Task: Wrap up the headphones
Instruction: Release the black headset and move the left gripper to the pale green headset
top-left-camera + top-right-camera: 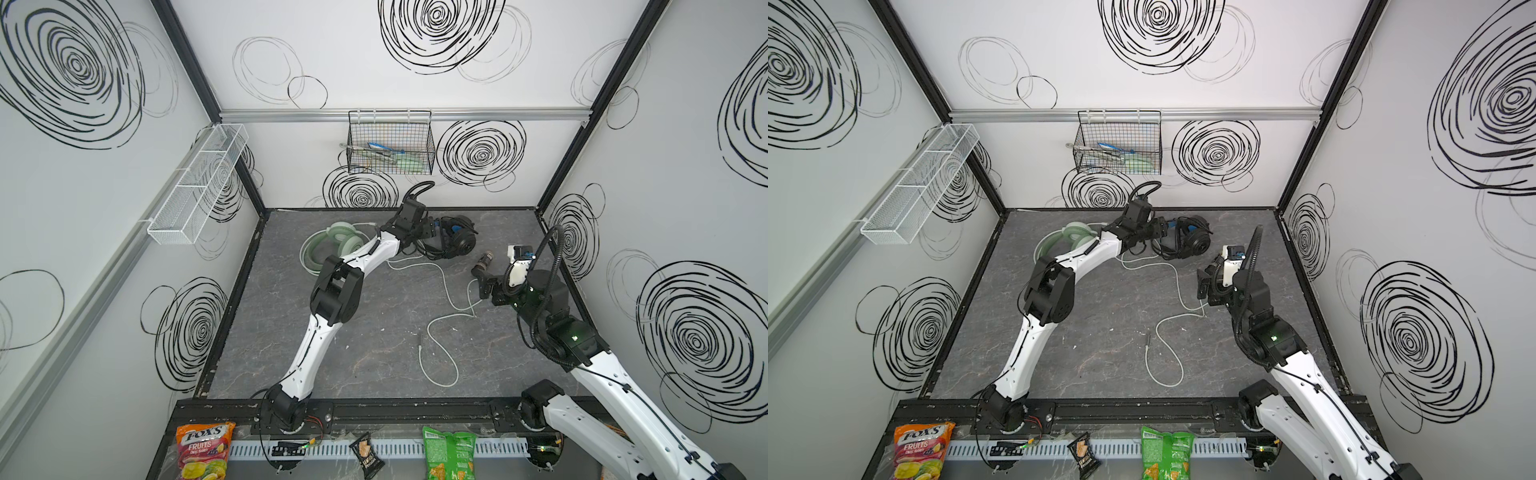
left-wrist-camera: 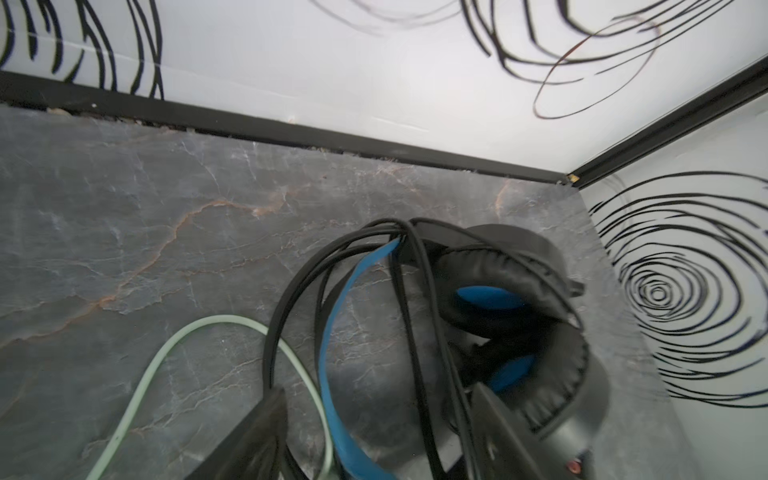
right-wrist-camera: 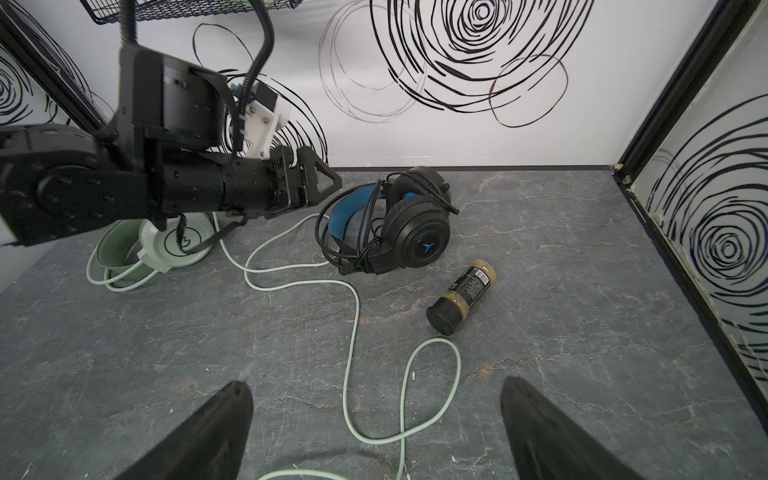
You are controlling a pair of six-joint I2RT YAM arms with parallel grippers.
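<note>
The black headphones (image 1: 457,239) (image 1: 1192,239) with blue accents lie near the back of the table, their black cable (image 2: 415,332) looped around the headband. My left gripper (image 1: 433,232) (image 2: 378,392) is open right at them. In the left wrist view the blue headband (image 2: 332,374) and cable strands run between its spread fingers. The mint-green headphones (image 1: 345,241) (image 3: 174,245) lie to their left, partly under the left arm. Their pale cable (image 1: 446,291) (image 3: 353,324) snakes loose across the table. My right gripper (image 1: 482,284) (image 3: 376,399) hangs open over a loop of that cable, holding nothing.
A spice jar (image 1: 484,262) (image 3: 463,297) lies on its side between the black headset and the right gripper. A black wire basket (image 1: 390,143) hangs on the back wall, a white mesh shelf (image 1: 199,183) on the left wall. Snack bags (image 1: 203,453) sit in front.
</note>
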